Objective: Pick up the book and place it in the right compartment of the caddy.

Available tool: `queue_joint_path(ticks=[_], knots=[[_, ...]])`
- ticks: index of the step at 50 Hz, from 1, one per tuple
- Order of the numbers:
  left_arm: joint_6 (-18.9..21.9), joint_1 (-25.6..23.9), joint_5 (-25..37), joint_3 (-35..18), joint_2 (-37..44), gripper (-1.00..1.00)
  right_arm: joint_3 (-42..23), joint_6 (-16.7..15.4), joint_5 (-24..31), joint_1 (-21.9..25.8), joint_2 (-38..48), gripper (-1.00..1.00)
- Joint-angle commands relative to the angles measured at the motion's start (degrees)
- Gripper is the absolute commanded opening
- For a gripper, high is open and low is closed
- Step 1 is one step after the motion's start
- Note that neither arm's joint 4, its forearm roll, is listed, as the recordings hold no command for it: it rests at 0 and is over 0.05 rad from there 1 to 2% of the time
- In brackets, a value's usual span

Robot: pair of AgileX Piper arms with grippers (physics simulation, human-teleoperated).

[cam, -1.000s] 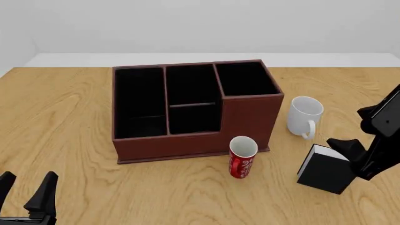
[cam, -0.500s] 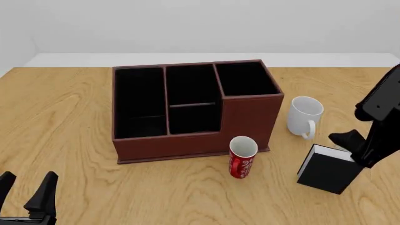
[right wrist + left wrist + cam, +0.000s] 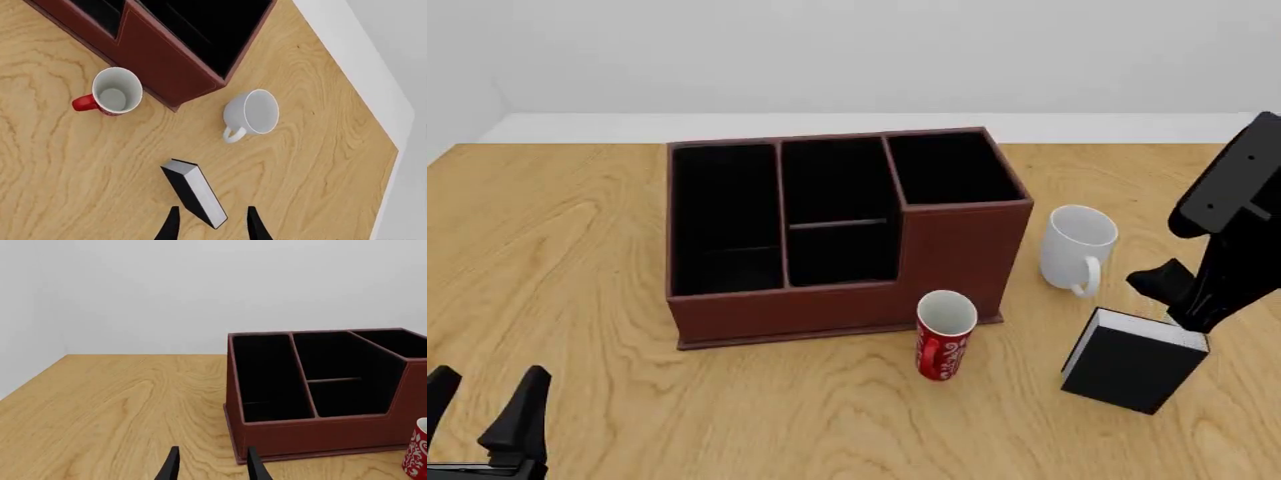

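Book (image 3: pixel 1128 362) stands upright on worktop (image 3: pixel 561 250), near mug (image 3: pixel 1077 247), right of red cup (image 3: pixel 944 334), outside caddy (image 3: pixel 827 235). Right end effector (image 3: pixel 209 227) spread apart just above book, not gripping. Left end effector (image 3: pixel 209 467) apart, empty, low by near edge.

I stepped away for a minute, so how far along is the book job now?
Nothing looks finished. The book stands on the table, ungrasped. In hand: the right gripper, open, hovers just above it. Left to do: grasp, lift, and drop it into the caddy's right compartment. The left gripper sits idle.
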Motion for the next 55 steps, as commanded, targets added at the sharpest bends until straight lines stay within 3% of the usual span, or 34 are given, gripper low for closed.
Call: queue_joint_path(ticks=[1, 27, 34, 55], knots=[[0.0, 0.0, 0.0, 0.0, 0.0, 1.00, -1.0, 0.0, -1.4, -0.9, 2.3, 1.00], [0.0, 0.0, 0.0, 0.0, 0.0, 1.00, 5.4, 2.3, -5.7, -1.1, 4.6, 1.00], [0.0, 0.0, 0.0, 0.0, 0.0, 1.00, 5.3, 0.9, -6.6, -3.5, 7.0, 1.00], [0.0, 0.0, 0.0, 0.0, 0.0, 1.00, 4.0, -0.4, -7.7, -3.4, 11.1, 1.00]])
